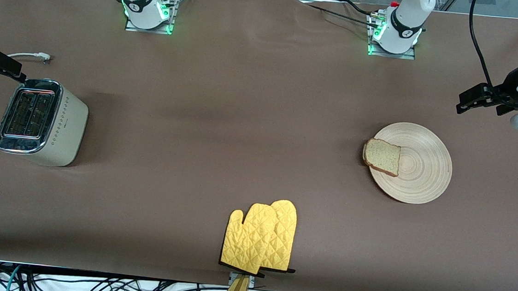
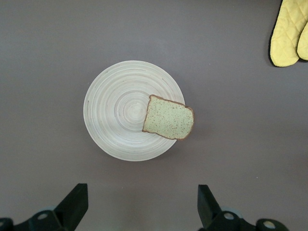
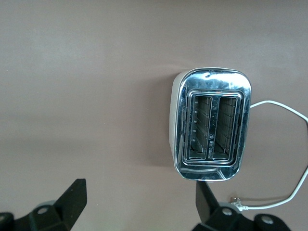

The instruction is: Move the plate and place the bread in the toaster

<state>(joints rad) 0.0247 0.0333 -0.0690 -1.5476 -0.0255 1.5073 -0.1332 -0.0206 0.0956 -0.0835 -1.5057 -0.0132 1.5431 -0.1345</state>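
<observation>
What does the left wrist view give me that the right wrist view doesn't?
Only the left wrist view shows the plate, the bread lying on it and overhanging its rim, and the yellow oven mitts. Only the right wrist view shows the toaster, both slots empty, and its white cord. Both share the brown table and their own gripper's open fingers: left gripper, right gripper, each holding nothing.

no readable text, labels or numbers
</observation>
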